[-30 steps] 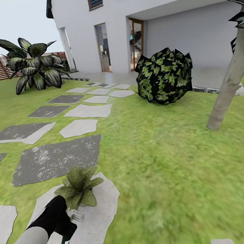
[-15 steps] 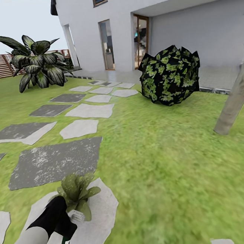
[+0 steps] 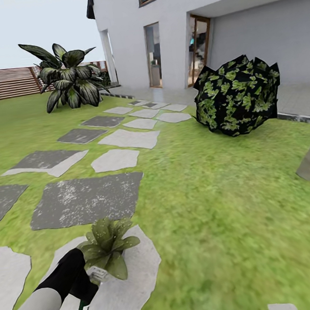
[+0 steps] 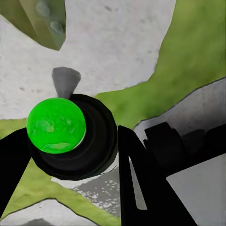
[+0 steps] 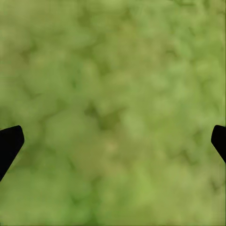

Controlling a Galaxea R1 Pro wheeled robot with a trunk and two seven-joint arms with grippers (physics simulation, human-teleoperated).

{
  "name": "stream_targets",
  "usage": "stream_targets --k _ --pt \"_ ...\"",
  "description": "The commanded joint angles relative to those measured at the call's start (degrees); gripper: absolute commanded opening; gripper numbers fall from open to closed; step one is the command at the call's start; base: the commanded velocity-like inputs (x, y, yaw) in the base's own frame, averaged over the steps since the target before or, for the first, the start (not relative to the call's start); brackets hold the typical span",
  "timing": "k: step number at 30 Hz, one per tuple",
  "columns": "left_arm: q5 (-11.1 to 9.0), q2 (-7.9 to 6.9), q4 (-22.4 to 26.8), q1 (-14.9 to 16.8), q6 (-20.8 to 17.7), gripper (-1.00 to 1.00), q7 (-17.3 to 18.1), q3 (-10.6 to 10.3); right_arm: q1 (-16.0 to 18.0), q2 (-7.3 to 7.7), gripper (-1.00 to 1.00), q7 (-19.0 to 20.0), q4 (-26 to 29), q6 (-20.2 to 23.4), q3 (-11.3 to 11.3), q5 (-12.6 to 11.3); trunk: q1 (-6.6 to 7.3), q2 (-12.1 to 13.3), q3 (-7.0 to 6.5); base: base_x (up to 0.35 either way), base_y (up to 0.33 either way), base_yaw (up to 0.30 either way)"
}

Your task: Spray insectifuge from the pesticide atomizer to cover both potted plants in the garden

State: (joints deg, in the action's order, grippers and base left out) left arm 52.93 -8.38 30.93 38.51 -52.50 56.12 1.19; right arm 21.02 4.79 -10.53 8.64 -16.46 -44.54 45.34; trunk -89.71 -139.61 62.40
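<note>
One potted plant (image 3: pixel 107 247) sits on a pale stone paver (image 3: pixel 125 290) just ahead of the left tool (image 4: pixel 70 141), its leaves almost touching the tool's tip in the head view. The left tool is closed around the pesticide atomizer (image 4: pixel 70 136): in the left wrist view its dark fingers (image 4: pixel 141 179) flank the black body with the bright green round cap, the grey nozzle pointing toward a leaf of the plant over the paver. Farther ahead, grey pavers (image 3: pixel 86 199) lead across the lawn (image 3: pixel 217 215) to a white house (image 3: pixel 218 25), with a broad-leaved plant (image 3: pixel 69 80) by the wooden fence (image 3: pixel 6 84) and a round dark bush (image 3: pixel 237 95). Off to the right, the right tool (image 5: pixel 113 141) hangs over bare grass with its fingertips spread wide, holding nothing.
</note>
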Motion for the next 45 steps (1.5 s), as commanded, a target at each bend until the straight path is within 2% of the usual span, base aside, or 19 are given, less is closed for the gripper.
stream_targets --k 1,6,22,32,45 --pt "0.5 0.02 0.1 0.0 -0.3 -1.0 0.6 0.1 0.1 0.02 1.0 -0.2 -0.1 -0.2 -0.4 0.6 0.01 0.0 0.05 0.0 0.0 0.09" --pt "0.5 -0.04 0.1 0.0 -0.3 -1.0 0.5 0.1 0.1 0.27 1.0 -0.2 0.0 -0.3 -0.4 0.7 0.01 0.0 0.05 0.0 -0.057 0.021" --pt "0.5 -0.14 0.1 0.0 -0.3 -1.0 0.5 0.1 0.1 0.23 1.0 -0.2 0.0 -0.2 -0.4 0.7 0.01 0.0 0.05 0.026 -0.244 0.032" --pt "0.5 0.01 0.1 0.0 -0.3 -1.0 0.5 0.2 0.1 0.13 1.0 -0.2 0.0 -0.2 -0.4 0.7 0.01 0.0 0.05 0.021 -0.017 0.251" --pt "0.5 -0.04 0.1 0.0 -0.3 -1.0 0.5 0.1 0.0 0.13 1.0 -0.2 0.0 -0.2 -0.4 0.7 0.01 0.0 0.05 -0.012 -0.007 0.015"
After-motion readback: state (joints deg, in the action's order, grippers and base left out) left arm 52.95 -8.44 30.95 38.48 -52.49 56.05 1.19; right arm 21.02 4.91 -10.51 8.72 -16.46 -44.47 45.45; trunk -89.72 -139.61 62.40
